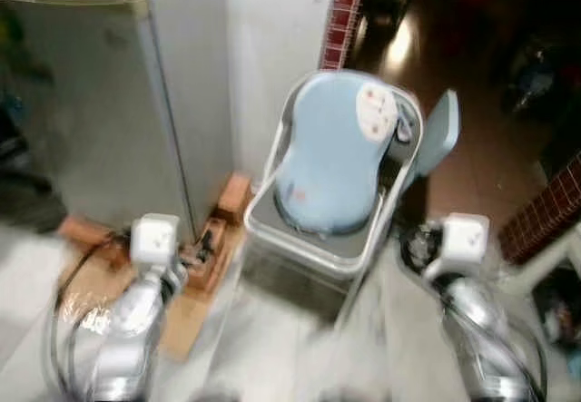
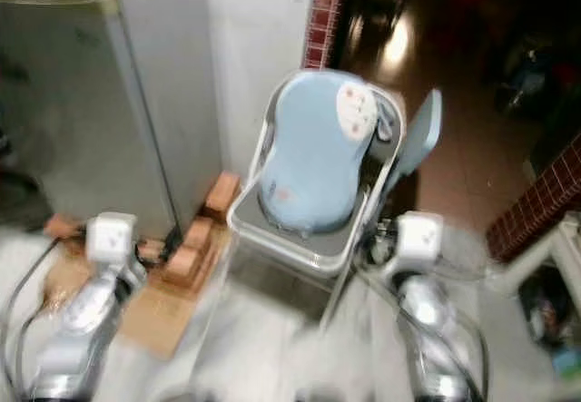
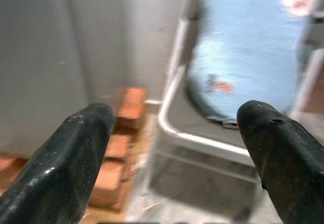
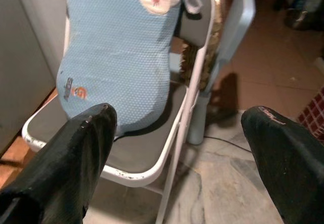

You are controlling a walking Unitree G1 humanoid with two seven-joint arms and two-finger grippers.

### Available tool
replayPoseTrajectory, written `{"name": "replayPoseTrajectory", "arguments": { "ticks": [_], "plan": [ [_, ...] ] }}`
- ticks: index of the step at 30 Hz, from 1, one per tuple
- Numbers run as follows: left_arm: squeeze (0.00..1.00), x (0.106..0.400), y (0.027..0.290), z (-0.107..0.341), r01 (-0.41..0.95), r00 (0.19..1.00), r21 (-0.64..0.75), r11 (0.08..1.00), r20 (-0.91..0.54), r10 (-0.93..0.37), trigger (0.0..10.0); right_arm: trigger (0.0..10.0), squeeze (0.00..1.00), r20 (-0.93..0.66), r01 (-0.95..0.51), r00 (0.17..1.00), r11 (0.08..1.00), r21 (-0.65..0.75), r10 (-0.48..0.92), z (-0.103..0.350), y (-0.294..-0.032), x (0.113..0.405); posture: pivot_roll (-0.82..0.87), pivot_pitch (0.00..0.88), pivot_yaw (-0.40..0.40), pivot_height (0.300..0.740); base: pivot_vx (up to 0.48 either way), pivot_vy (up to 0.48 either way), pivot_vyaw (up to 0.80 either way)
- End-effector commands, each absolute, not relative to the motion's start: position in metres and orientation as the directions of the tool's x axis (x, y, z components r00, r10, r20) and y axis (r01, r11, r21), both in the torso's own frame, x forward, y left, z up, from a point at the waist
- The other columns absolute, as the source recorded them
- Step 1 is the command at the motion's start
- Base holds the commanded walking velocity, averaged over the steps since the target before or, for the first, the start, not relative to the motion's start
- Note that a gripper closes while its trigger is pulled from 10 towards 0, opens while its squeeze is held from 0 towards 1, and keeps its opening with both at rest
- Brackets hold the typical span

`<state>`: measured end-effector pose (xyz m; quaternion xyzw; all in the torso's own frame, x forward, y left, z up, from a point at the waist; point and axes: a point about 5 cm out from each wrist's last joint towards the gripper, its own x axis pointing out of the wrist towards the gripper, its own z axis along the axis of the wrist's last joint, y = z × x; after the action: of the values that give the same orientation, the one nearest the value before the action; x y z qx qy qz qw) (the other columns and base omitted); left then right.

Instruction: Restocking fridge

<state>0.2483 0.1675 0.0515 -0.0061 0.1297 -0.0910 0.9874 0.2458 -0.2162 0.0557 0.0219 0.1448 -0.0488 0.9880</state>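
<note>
Fridge (image 1: 109, 102): grey, door shut, standing on red bricks (image 1: 231, 198) over a sheet of cardboard (image 1: 186, 316). It lies ahead of and outward from the left gripper (image 3: 177, 153); its grey side panel shows beyond that gripper's outer finger in the left wrist view. No brand or lettering can be read on it.

Folding chair (image 1: 363, 248): white metal frame, dark seat, just beside the fridge, against the white wall (image 1: 272, 57). It sits ahead of both grippers, roughly between them.

Cushion (image 4: 116, 57): pale blue, dimpled fabric, propped on the chair seat and leaning on the backrest. A small red-and-dark logo is printed near its lower edge, too blurred to read. A white patch with red marks sits near its top; the marks are also illegible.

Blue panel (image 4: 230, 32): light blue, upright, behind the chair.

Left gripper: jaws wide apart, holding nothing, the bricks and the chair's front rail showing between them.

Right gripper (image 4: 177, 153): jaws wide apart, holding nothing, the chair seat edge and the marbled floor (image 4: 223, 183) showing between them.

No items for restocking can be made out.
</note>
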Motion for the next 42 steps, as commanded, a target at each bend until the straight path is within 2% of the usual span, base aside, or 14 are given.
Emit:
{"name": "replayPoseTrajectory", "arguments": {
  "ticks": [1, 9, 17, 42],
  "plan": [
    [0.00, 0.2483, 0.1784, 0.0533, 0.150, 0.955, -0.017, 0.989, -0.257, -0.149, 10.0, 10.0, 0.00, -0.260, 0.080, 0.963, 0.996, 0.039, -0.067, 0.0618, -0.2090, 0.2517, 0.07, 0.000, -0.046, 0.740, 0.000, 0.480, 0.00],
    [0.00, 0.2491, 0.1773, 0.0530, 0.160, 0.952, -0.030, 0.987, -0.261, -0.162, 10.0, 10.0, 0.00, -0.258, 0.039, 0.966, 0.998, 0.039, -0.027, 0.0619, -0.2022, 0.2533, 0.07, 0.000, -0.042, 0.740, 0.000, 0.480, 0.00],
    [0.00, 0.2495, 0.1757, 0.0523, 0.174, 0.949, -0.027, 0.984, -0.261, -0.175, 10.0, 10.0, 0.00, -0.266, 0.045, 0.964, 0.998, 0.047, -0.031, 0.0602, -0.2022, 0.2544, 0.07, 0.000, -0.040, 0.740, 0.000, 0.480, -0.50],
    [0.00, 0.2521, 0.1725, 0.0529, 0.191, 0.945, -0.046, 0.980, -0.262, -0.197, 10.0, 10.0, 0.00, -0.271, 0.040, 0.962, 0.998, 0.044, -0.027, 0.0595, -0.2018, 0.2562, 0.07, 0.000, -0.044, 0.740, 0.000, 0.480, -0.80]
  ]
}}
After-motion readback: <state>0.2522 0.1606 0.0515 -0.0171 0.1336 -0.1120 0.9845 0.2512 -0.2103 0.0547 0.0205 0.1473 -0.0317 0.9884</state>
